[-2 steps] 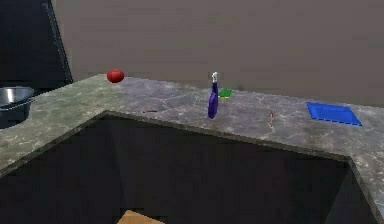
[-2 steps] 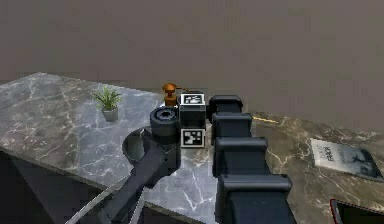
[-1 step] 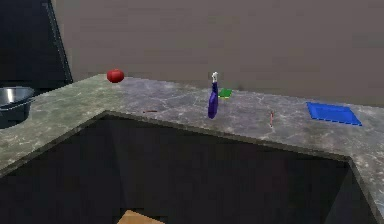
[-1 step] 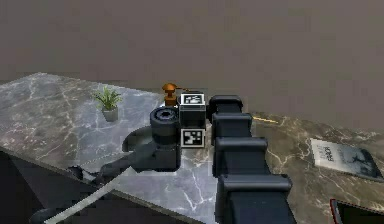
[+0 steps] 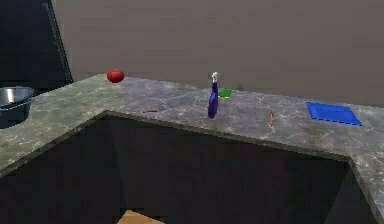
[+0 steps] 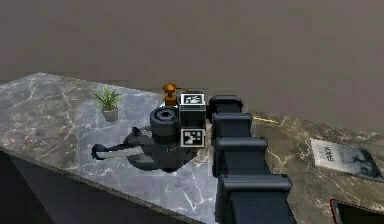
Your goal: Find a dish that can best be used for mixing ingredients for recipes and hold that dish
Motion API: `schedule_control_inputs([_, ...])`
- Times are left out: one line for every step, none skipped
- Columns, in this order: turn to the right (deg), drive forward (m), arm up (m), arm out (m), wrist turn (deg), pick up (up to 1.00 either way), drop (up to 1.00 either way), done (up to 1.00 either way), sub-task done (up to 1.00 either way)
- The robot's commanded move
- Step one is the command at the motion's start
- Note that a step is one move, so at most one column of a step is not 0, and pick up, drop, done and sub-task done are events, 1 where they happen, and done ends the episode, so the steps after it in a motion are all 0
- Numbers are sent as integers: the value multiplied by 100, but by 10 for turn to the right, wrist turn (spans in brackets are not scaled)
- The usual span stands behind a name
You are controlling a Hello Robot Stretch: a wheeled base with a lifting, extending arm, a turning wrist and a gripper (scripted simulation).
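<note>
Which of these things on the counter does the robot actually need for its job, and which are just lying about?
For the job: metal bowl at the forward view's left edge; gripper.

Lying about: red round thing, purple bottle, small green thing, blue mat, potted plant, printed sheet.
</note>
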Motion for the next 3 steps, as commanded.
schedule_control_inputs([0, 0, 0, 0, 150, 0, 0, 0, 0])
schedule_control_inputs([0, 0, -8, 0, 0, 0, 0, 0, 0])
schedule_control_inputs([0, 0, 0, 0, 0, 100, 0, 0, 0])
